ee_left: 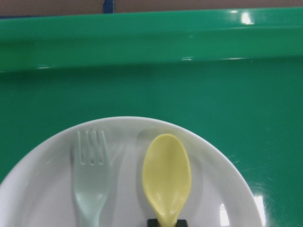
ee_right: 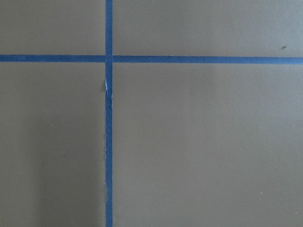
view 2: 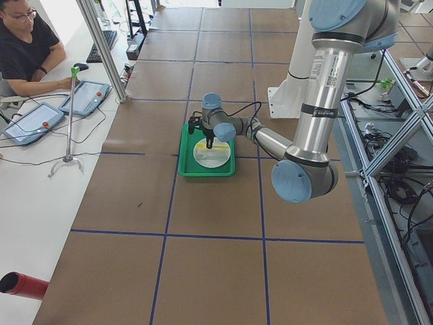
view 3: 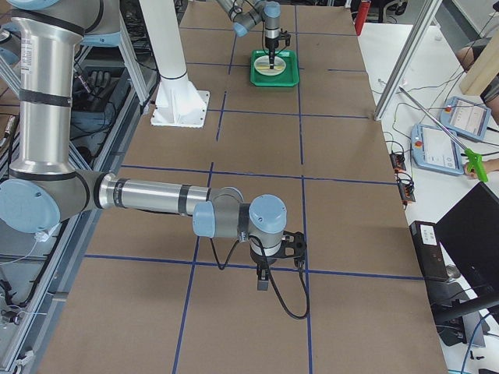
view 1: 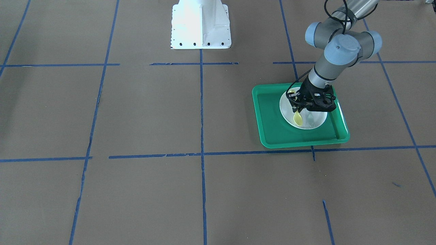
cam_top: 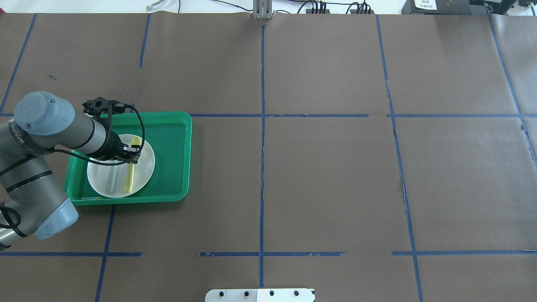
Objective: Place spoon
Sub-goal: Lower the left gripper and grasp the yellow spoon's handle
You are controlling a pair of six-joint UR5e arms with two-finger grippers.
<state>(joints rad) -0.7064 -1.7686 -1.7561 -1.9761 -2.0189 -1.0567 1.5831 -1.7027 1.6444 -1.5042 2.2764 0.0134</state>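
one yellow spoon (ee_left: 166,175) on or just over one white plate (ee_left: 222,184), right of one grey-green fork (ee_left: 91,184), inside one green tray (ee_left: 213,94); pinched near the neck by left gripper (view 1: 300,109), jaws narrow. right gripper (view 3: 263,284): cannot tell jaw state.

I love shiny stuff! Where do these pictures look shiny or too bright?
Left wrist view: white glints on the green tray, on its rim and floor, and a soft shadow beside the spoon. Front-facing view: the white robot base glows washed-out. Right wrist view: flat, no shine.
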